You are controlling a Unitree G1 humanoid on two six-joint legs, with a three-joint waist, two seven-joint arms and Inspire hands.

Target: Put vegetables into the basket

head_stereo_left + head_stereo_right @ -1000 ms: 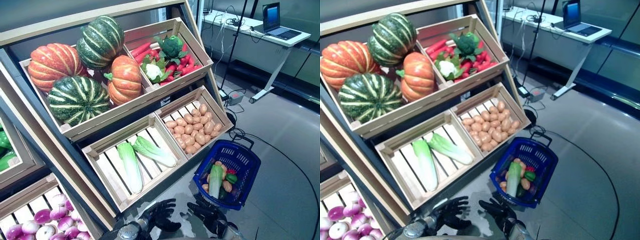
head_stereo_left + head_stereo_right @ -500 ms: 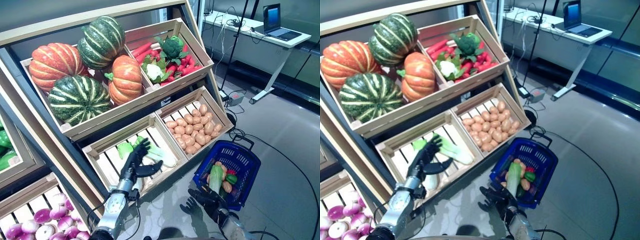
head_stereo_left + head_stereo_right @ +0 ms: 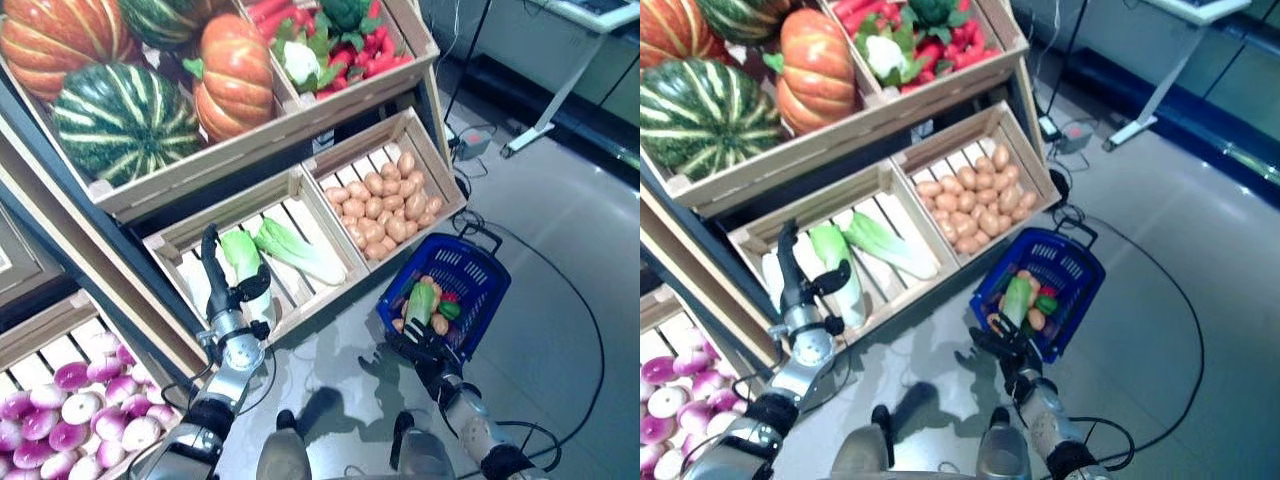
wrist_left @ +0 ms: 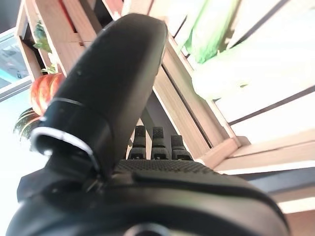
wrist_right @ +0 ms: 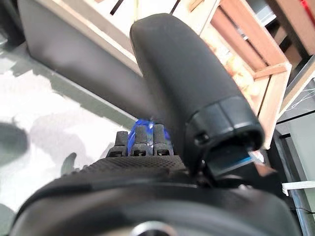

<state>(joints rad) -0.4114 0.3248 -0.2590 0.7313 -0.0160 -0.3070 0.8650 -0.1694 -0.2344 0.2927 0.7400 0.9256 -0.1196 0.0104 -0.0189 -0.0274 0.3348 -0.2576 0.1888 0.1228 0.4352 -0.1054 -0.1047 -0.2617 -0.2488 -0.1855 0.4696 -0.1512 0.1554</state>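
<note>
The blue basket stands on the floor by the stand's right end. It holds a green-white cabbage, small brown potatoes and a green and a red piece. My left hand is open inside the lower wooden crate, fingers straight up and thumb against a green-white cabbage. That cabbage also shows in the left wrist view. A second cabbage lies to its right. My right hand is open just beside the basket's near rim.
A crate of potatoes sits right above the basket. A power strip and cables lie on the floor behind it, by a white desk leg. Grey floor spreads to the right.
The camera has tilted down, shifting the whole picture up. My left hand has moved left in the crate and stands beside the left cabbage. My right hand has come closer to the basket's rim.
</note>
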